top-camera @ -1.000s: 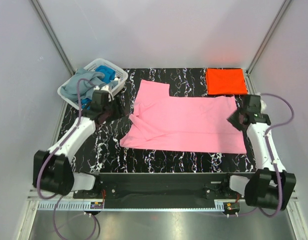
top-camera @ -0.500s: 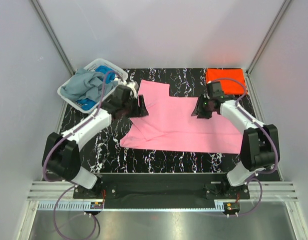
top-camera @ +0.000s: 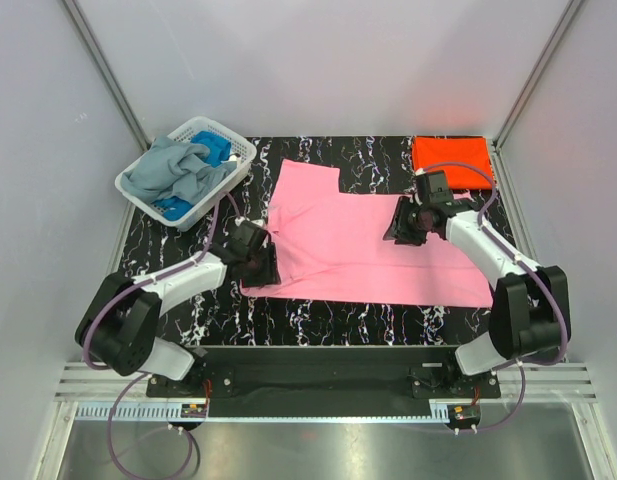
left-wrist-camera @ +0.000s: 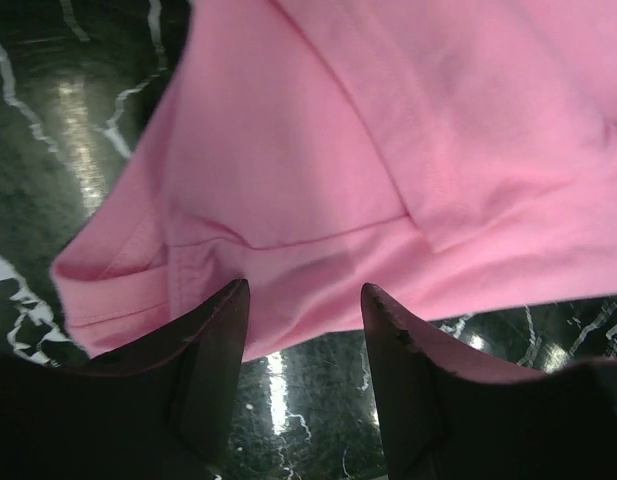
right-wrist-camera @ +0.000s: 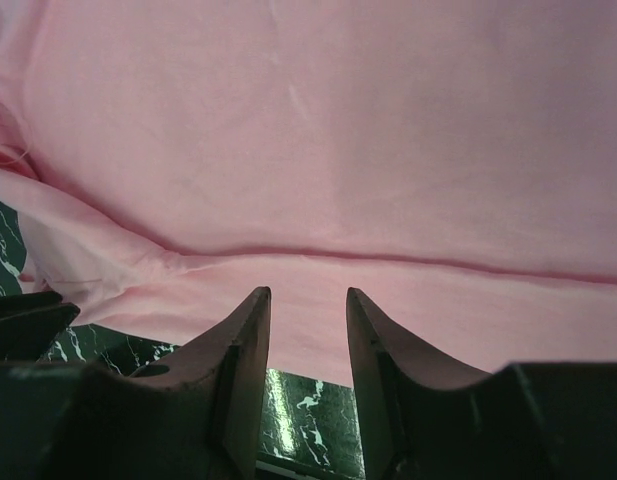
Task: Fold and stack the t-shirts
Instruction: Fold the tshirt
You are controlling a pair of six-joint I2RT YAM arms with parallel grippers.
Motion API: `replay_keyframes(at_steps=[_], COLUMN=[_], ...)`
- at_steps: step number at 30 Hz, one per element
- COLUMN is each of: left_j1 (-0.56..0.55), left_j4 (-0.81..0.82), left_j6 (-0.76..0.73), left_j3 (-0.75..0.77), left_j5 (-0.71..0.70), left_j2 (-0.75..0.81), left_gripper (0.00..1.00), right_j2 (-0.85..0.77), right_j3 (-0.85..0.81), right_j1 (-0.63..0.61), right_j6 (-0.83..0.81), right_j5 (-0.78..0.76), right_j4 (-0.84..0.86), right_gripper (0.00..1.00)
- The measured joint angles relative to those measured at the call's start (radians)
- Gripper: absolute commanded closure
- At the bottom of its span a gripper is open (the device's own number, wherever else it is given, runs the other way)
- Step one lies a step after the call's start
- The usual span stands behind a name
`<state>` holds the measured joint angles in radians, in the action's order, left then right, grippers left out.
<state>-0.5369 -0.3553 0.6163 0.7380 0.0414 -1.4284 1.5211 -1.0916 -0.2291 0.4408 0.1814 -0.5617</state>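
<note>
Four t-shirts, one basket, two grippers. Far left, the white lattice basket (top-camera: 216,126) holds a crumpled grey-blue shirt (top-camera: 163,172) and a blue one (top-camera: 218,147). Then the left gripper (left-wrist-camera: 303,295), jaws apart at the near-left corner of the pink t-shirt (top-camera: 348,245), which lies flat mid-table. The right gripper (right-wrist-camera: 308,300) is over it, jaws apart too. The orange-red shirt (top-camera: 451,162) sits folded at the far right.

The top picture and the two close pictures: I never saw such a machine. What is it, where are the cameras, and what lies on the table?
These are two white robot arms with two-finger grippers. The wide picture looks down from above; each close picture comes from a wrist camera, with dark fingers below. On the black table lie a spread pink t-shirt, a folded orange-red t-shirt far right, and a white basket holding a grey-blue shirt and a blue shirt far left. The left gripper stands open at the pink shirt's near-left corner and the right gripper open above the shirt, gripping nothing.
</note>
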Motion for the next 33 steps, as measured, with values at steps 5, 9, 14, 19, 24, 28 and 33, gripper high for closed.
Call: replay_keyframes(at_steps=[5, 9, 14, 19, 24, 28, 33], left_j1=[-0.028, -0.068, -0.14, -0.172, -0.175, -0.135, 0.141], left_j4=[-0.05, -0.053, -0.132, -0.213, -0.312, -0.388, -0.304], left_j6=[0.054, 0.117, 0.193, 0.258, 0.28, 0.24, 0.111], left_j3=[-0.014, -0.053, -0.104, -0.141, -0.135, -0.039, 0.093], left_j5=[-0.106, -0.152, -0.178, -0.192, -0.248, -0.269, -0.13], left_j2=[-0.002, 0.032, 0.12, 0.203, 0.234, 0.238, 0.236], left_gripper=[0.45, 0.44, 0.43, 0.42, 0.37, 0.36, 0.37], right_j2=[-0.049, -0.081, -0.108, -0.121, -0.123, -0.123, -0.116], right_j3=[0.002, 0.004, 0.006, 0.007, 0.011, 0.013, 0.033], right_j1=[0.0, 0.001, 0.001, 0.001, 0.001, -0.05, -0.262], right_j6=[0.0, 0.0, -0.001, -0.003, -0.014, -0.037, -0.075], right_j5=[-0.023, -0.06, -0.088, -0.094, -0.063, -0.031, -0.023], right_j4=[-0.023, -0.065, -0.099, -0.117, -0.111, -0.096, 0.039], right_gripper=[0.53, 0.52, 0.51, 0.51, 0.52, 0.52, 0.56])
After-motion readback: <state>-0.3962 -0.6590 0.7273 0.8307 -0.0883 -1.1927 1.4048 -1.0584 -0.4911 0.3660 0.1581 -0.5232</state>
